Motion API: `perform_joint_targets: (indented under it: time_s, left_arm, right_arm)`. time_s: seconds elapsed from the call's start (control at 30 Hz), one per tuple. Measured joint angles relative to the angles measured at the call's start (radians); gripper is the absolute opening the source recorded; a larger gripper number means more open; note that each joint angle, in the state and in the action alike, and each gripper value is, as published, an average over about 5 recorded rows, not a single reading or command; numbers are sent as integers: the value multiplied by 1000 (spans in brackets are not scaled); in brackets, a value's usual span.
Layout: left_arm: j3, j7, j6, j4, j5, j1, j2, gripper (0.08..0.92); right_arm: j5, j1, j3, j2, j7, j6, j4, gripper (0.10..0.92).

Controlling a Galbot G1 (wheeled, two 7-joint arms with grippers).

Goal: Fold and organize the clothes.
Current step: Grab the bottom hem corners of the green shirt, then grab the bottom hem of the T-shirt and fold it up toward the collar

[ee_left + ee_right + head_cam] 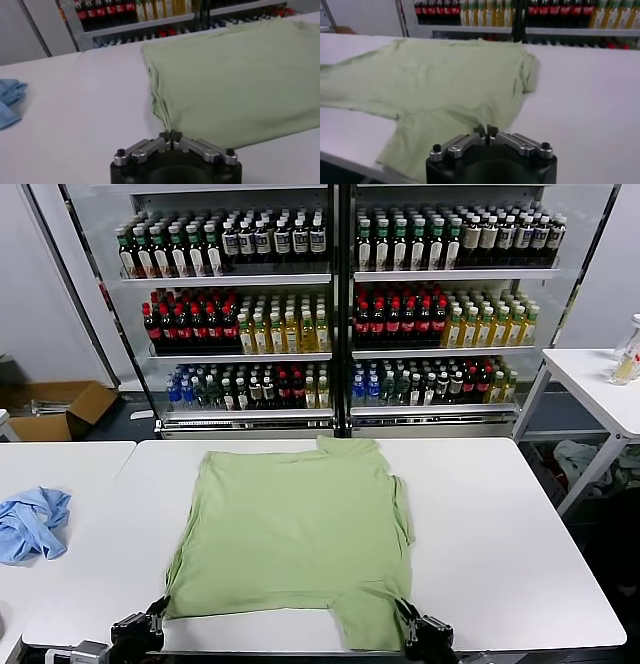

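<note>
Polo shirt (290,534), light green, lies flat on my white table (500,554). Left gripper (171,135) is pinched closed on its near left hem corner; right gripper (488,132) is pinched closed on the near right edge. Blue cloth (30,522) sits well apart at left.

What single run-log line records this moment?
left pincer: shut on shirt near-left corner | right pincer: shut on near-right hem | shirt: flat on table

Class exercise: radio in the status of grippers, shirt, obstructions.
Left gripper and right gripper shut on near edge of the green shirt. Shirt flat on white table. Blue cloth well aside.
</note>
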Motion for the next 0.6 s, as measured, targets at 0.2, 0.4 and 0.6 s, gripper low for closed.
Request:
perform_joint_targets:
  time_s: [0.2, 0.4, 0.6]
  left_arm:
    - [2, -14, -7, -54, -5, 66, 13, 84]
    - [-7, -24, -9, -104, 13, 144, 11, 84]
    - [-35, -25, -5, -153, 28, 208, 10, 84]
  right_arm:
    - [-23, -99, 70, -12, -32, -6, 57, 117]
    - [-50, -189, 118, -10, -59, -2, 105, 117]
    - [-53, -217, 134, -14, -62, -1, 140, 117]
